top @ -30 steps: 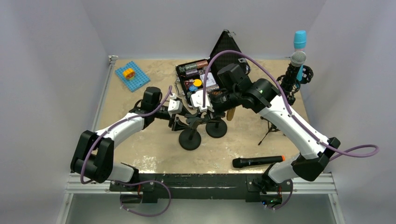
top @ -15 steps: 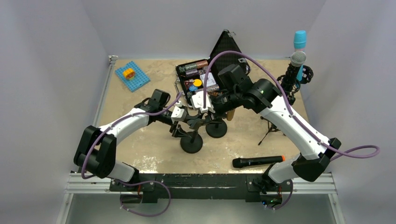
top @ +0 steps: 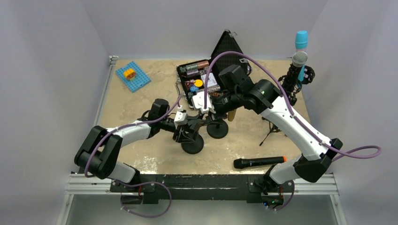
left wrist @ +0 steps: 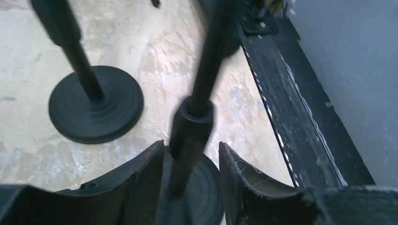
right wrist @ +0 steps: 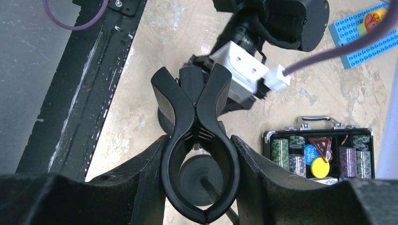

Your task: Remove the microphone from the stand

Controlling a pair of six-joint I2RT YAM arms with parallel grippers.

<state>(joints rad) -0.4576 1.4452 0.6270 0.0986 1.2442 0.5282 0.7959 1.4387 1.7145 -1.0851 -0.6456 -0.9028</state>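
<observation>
Jaws of right gripper (right wrist: 199, 157) pinch the empty black plastic stand clip (right wrist: 195, 108), left gripper (left wrist: 190, 161) jaws spread astride a thin black stand pole (left wrist: 206, 70), black orange-tipped handheld microphone (top: 259, 162) lying apart on the tan table (top: 244, 136): removal apparently done, left gripper still closing on the pole.

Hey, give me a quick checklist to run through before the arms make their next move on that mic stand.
1. Left claw straddles the stand pole: ok.
2. Left claw clamped on the pole: not ok, gaps show on either side.
3. Right claw shut on the clip: ok.
4. Clip empty: ok, nothing sits inside its ring.
5. Black microphone lying apart from both claws: ok.
</observation>
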